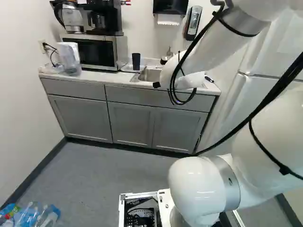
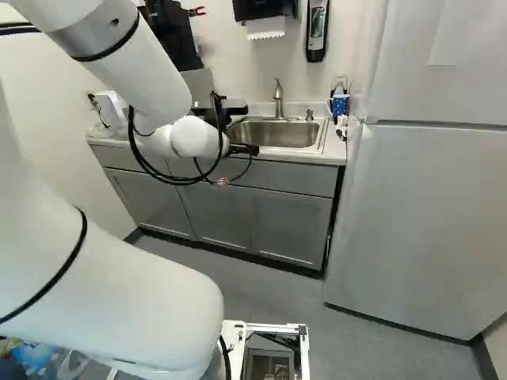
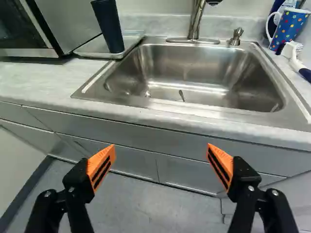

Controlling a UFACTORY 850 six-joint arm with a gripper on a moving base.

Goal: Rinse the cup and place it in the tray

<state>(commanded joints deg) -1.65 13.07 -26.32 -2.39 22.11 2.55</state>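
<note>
The gripper [image 2: 234, 111] is open, its orange pads [image 3: 102, 166] spread wide with nothing between them. The dark cup [image 3: 108, 26] is ahead of it and well apart, standing upright on the tray [image 3: 134, 39], between the microwave [image 3: 68, 22] and the sink [image 3: 194, 73].

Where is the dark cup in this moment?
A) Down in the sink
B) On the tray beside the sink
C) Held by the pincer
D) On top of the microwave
B: the wrist view shows the dark cup standing on the tray, between the microwave and the sink.
</note>
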